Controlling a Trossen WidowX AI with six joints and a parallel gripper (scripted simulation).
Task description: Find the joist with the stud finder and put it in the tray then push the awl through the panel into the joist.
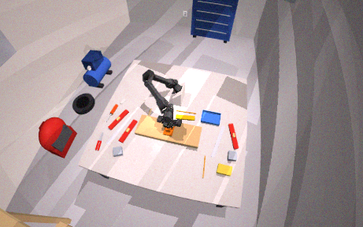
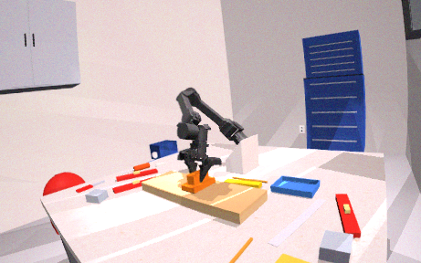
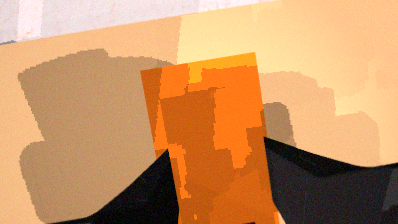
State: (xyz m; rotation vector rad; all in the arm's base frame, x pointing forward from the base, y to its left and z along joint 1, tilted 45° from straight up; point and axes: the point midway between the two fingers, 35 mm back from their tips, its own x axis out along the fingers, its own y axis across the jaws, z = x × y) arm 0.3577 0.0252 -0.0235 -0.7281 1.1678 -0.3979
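The tan floor panel (image 1: 145, 127) (image 2: 246, 206) (image 3: 310, 40) lies flat on the table. My gripper (image 1: 168, 127) (image 2: 198, 174) (image 3: 212, 145) is shut on the orange stud finder (image 1: 168, 132) (image 2: 197, 185) (image 3: 210, 112), near the middle of the panel's length. The stud finder is upright, its base at the panel's top; a tiny gap cannot be ruled out. No lit indicator shows on it. The blue tray (image 1: 210, 118) (image 2: 295, 187) is empty, behind and right of the panel. An orange-handled tool (image 1: 113, 109) (image 2: 142, 167), perhaps the awl, lies at the far left. The joist is hidden.
A yellow block (image 1: 185, 117) (image 2: 246, 183) and a thin stick lie just behind the panel. A pale upright board (image 2: 249, 155) stands behind them. Red levels (image 1: 127, 131) (image 1: 233, 136) (image 2: 347, 215) lie left and right. Grey blocks (image 1: 117, 151) (image 1: 232, 155) and a pencil (image 1: 204, 167) lie nearer the front.
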